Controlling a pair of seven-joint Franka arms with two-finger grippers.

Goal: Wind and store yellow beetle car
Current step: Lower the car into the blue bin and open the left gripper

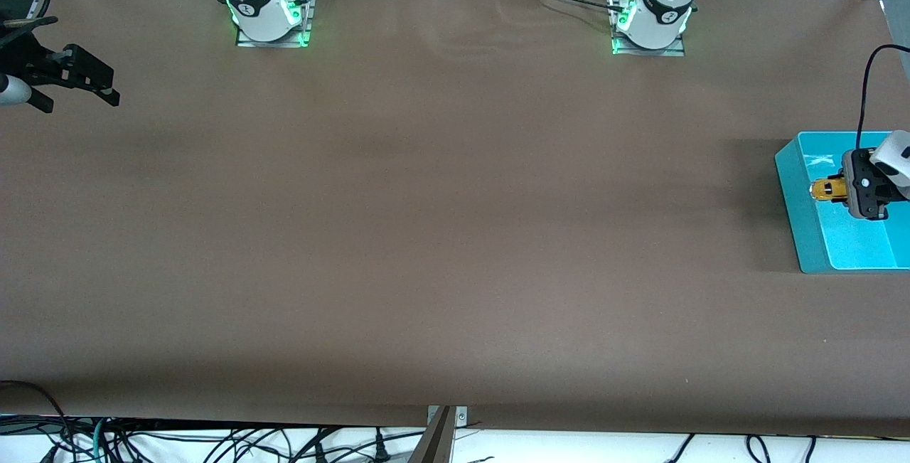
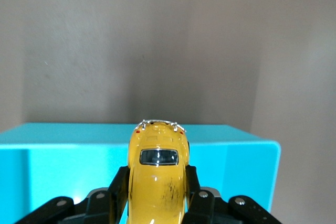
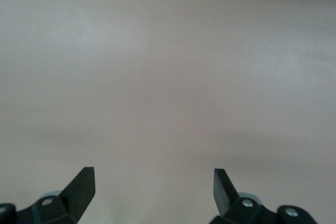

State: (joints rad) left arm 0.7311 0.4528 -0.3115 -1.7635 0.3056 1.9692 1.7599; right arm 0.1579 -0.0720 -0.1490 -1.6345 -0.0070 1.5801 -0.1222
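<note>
Now I have the left gripper (image 1: 839,190) clamped on the yellow beetle car (image 1: 827,188) over the turquoise bin (image 1: 793,185) at the table's left-arm edge, ready for storing. My right gripper (image 1: 106,89) waits, fingers apart, over the right-arm edge.

No text, label, brand, number or sign can be read anywhere in these views, neither on the worktop nor on anything standing upon it.
</note>
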